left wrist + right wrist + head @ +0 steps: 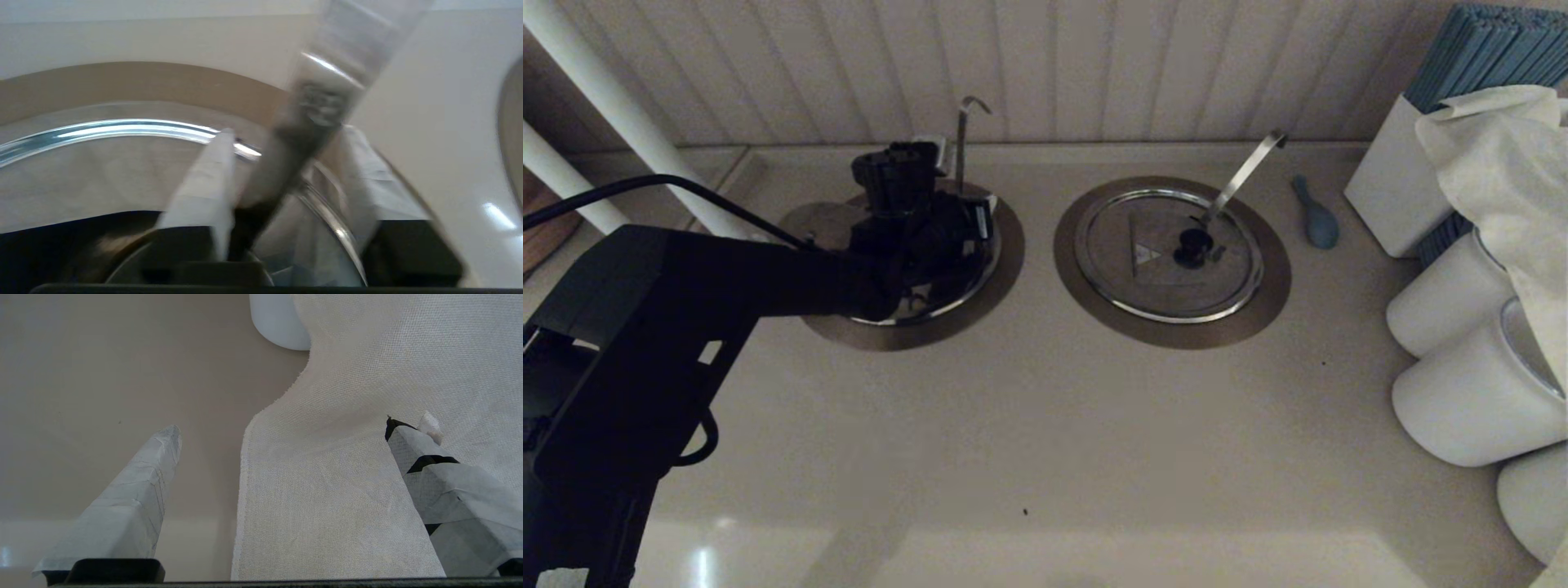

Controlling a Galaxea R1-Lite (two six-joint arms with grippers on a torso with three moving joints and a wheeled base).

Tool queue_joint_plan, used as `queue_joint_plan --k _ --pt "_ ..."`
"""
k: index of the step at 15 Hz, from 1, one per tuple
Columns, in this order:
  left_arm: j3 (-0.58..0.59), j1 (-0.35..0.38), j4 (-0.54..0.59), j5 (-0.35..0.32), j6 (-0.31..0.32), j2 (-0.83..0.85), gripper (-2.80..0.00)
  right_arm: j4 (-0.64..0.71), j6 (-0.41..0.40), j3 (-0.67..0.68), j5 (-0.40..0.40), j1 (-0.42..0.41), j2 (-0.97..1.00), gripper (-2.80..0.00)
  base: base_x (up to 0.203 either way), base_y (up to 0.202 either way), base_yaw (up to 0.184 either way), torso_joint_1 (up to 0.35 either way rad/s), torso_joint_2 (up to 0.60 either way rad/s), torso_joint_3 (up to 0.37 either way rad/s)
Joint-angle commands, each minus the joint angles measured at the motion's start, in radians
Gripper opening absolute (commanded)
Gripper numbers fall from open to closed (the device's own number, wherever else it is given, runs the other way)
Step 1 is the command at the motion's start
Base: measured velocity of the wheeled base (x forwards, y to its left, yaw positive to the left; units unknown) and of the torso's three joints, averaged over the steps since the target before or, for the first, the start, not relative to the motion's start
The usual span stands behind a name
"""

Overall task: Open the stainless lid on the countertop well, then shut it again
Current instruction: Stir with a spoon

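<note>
The stainless lid (931,306) lies in the left countertop well (1006,261), mostly hidden under my left arm. Its thin hook-topped handle (962,139) stands up at the back. My left gripper (956,175) hovers over the lid's far side. In the left wrist view the left gripper (288,132) is open, its taped fingers (212,175) standing either side of the handle (294,155) without clamping it. The shiny rim (102,128) curves past them. Only the right wrist view shows my right gripper (282,430), open above a white cloth (347,477).
The twin lid (1143,269), with its flat strip handle (1245,175), sits in the right bronze-ringed well (1274,282). A blue utensil (1316,219) lies beside it. White cylinders (1462,400), a white box (1388,188) and a draped cloth (1503,155) crowd the right side. White pipes (605,106) stand at back left.
</note>
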Motion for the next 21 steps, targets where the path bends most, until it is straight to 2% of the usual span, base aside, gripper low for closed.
queue_joint_plan --k 1,10,16,21 --pt "0.000 0.000 -0.003 0.001 0.000 0.002 -2.80 0.000 0.000 0.000 0.000 0.000 0.001 0.00 0.000 0.000 0.000 0.000 0.00 0.000" --pt "0.019 0.002 -0.005 0.021 -0.003 -0.069 -2.80 0.000 0.000 0.000 0.000 0.000 0.001 0.00 0.000 0.000 0.000 0.000 0.00 0.000" --pt "0.163 0.010 -0.005 0.023 0.003 -0.146 -2.80 0.000 0.000 0.000 0.000 0.000 0.001 0.00 0.000 0.000 0.000 0.000 0.00 0.000" --pt "0.225 0.075 0.001 0.033 0.004 -0.252 -2.80 0.000 0.000 0.000 0.000 0.000 0.001 0.00 0.000 0.000 0.000 0.000 0.00 0.000"
